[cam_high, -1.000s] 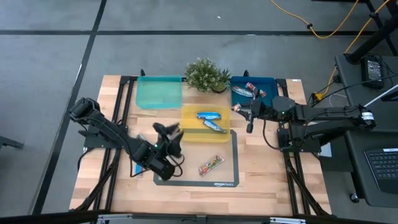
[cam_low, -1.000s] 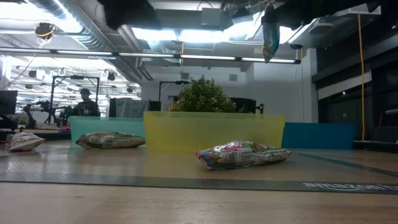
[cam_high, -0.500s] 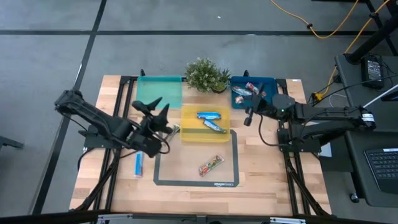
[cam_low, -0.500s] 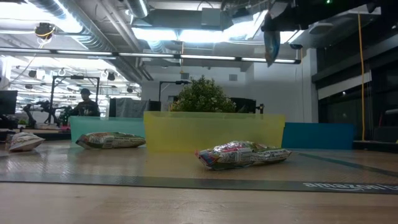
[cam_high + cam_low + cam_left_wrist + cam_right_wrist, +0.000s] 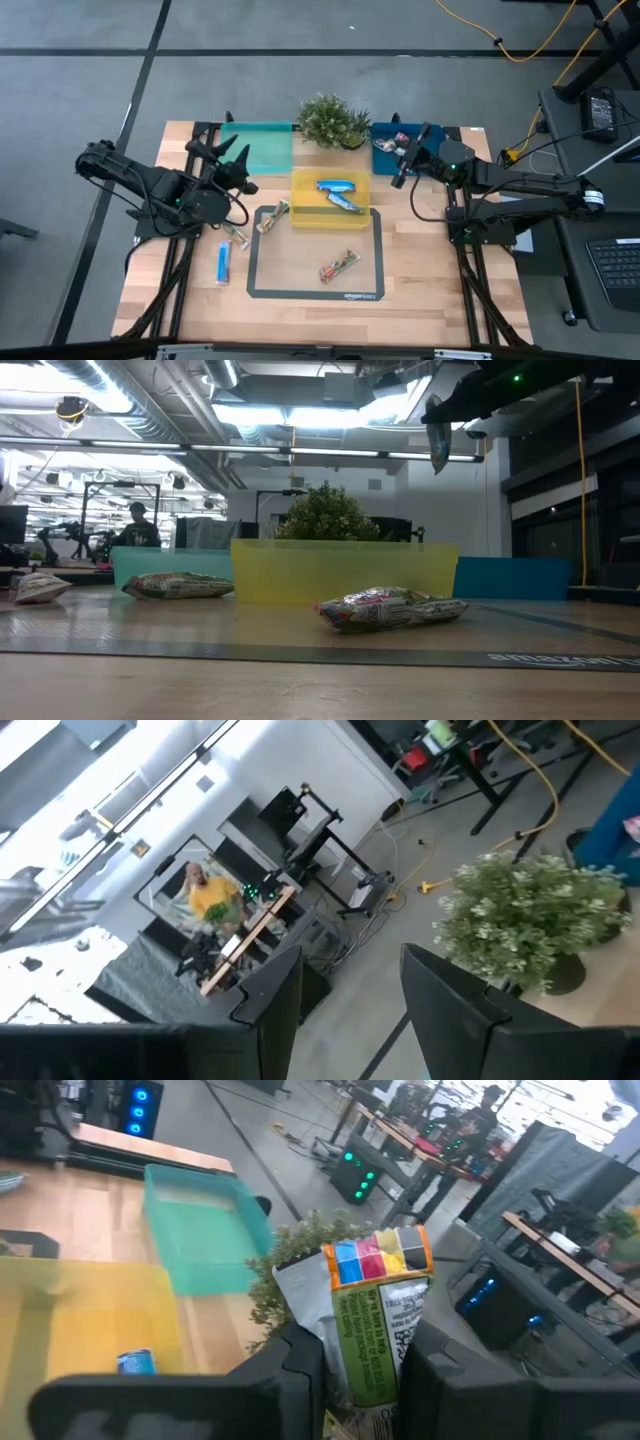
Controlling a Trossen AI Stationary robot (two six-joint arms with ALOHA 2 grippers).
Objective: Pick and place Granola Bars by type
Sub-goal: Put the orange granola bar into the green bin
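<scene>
My right gripper (image 5: 403,170) hovers at the blue tray's (image 5: 432,132) near-left corner, shut on a silvery granola bar (image 5: 375,1325) with red, blue and yellow print; it also shows high in the low view as the bar (image 5: 438,435). My left gripper (image 5: 226,163) is open and empty over the teal tray's (image 5: 262,150) left side. Two blue bars (image 5: 341,186) lie in the yellow tray (image 5: 302,213), and silvery bars (image 5: 392,146) in the blue tray. On the table lie two tan bars (image 5: 272,216), a blue bar (image 5: 222,263) and a red-printed bar (image 5: 340,266) on the mat. My right gripper pinches the silvery bar between its two fingers (image 5: 300,1370), on the lower part of the wrapper (image 5: 372,1380). The printed end (image 5: 378,1260) sticks out past the fingertips. The bar (image 5: 438,445) is lifted clear and hangs upright below the gripper, high above the table.
A potted plant (image 5: 331,120) stands at the far edge between the teal and blue trays. The dark mat (image 5: 300,285) lies near the yellow tray. A person (image 5: 136,528) is at a bench in the room beyond. Bare wood lies to the right of the mat.
My left gripper drew back from the mat's left side, moving toward the far-left and up to the teal tray, uncovering the tan bars. My right gripper carried the silvery bar from beside the yellow tray toward the far edge, nearer the blue tray.
</scene>
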